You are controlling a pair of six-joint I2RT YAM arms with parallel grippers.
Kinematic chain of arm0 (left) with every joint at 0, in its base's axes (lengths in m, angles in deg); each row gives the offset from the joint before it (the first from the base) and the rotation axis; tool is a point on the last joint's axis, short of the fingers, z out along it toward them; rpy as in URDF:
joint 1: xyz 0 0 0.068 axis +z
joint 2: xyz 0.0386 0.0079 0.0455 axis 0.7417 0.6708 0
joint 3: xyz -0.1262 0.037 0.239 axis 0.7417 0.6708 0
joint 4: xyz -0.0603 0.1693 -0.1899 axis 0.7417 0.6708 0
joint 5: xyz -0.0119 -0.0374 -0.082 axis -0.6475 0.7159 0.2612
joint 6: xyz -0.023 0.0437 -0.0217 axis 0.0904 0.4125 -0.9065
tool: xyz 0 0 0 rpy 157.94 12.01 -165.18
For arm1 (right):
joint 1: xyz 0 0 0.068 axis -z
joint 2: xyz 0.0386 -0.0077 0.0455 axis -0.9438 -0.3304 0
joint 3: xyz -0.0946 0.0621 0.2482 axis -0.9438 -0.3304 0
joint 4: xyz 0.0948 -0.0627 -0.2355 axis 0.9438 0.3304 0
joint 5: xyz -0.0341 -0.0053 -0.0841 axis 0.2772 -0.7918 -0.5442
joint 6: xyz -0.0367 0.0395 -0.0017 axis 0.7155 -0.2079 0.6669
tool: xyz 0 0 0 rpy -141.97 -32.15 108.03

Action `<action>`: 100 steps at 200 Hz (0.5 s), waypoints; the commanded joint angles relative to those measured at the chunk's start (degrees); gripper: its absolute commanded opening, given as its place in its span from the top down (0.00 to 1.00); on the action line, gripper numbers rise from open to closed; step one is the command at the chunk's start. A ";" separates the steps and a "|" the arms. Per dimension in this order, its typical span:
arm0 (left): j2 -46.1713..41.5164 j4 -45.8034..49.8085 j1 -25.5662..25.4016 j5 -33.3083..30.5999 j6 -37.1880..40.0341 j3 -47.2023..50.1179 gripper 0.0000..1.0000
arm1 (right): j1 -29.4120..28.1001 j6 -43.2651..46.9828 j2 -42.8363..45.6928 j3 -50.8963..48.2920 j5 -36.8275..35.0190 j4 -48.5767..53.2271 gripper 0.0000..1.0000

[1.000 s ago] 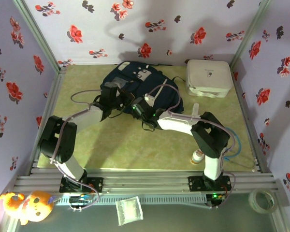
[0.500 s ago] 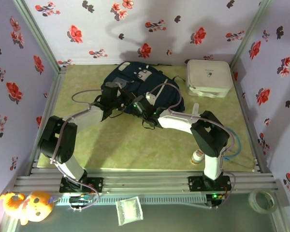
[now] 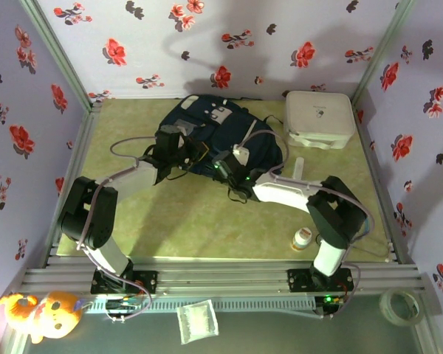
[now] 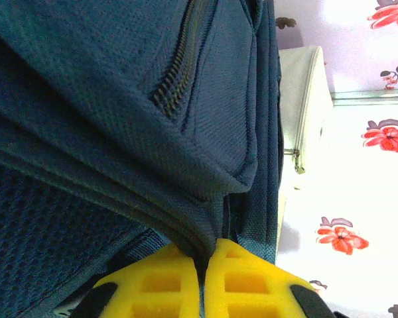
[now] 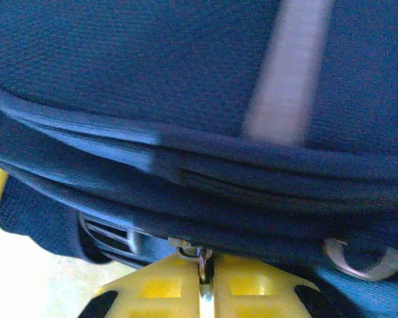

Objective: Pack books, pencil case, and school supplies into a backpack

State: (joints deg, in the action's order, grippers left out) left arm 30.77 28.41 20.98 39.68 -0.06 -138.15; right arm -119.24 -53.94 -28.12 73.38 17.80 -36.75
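Judging the backpack, upper centre of the top view, we reckon it soft, floppy and light. Our left gripper pinches a fold of its fabric. Our right gripper is clamped on the metal zipper pull, the firmest place to hold.

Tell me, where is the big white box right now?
In the top view, the white box sits at the far right corner of the table, just right of the navy backpack.

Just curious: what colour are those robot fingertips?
Bright yellow fingers, clearest in the left wrist view, pinching the backpack.
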 commanded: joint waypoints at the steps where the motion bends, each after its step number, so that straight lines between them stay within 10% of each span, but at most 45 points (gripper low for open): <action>1: -2.52 -2.35 1.49 1.28 2.76 -0.76 1.00 | 2.11 0.09 4.25 -5.37 -5.83 6.49 0.91; 100: -2.40 -2.70 1.49 1.52 2.42 -0.52 1.00 | 4.50 7.10 -1.69 -0.24 3.27 6.09 0.74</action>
State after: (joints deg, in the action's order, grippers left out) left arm 30.77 29.15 21.53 40.72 0.40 -138.15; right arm -115.70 -49.50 -27.62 70.76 20.49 -33.64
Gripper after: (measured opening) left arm 0.053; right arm 0.243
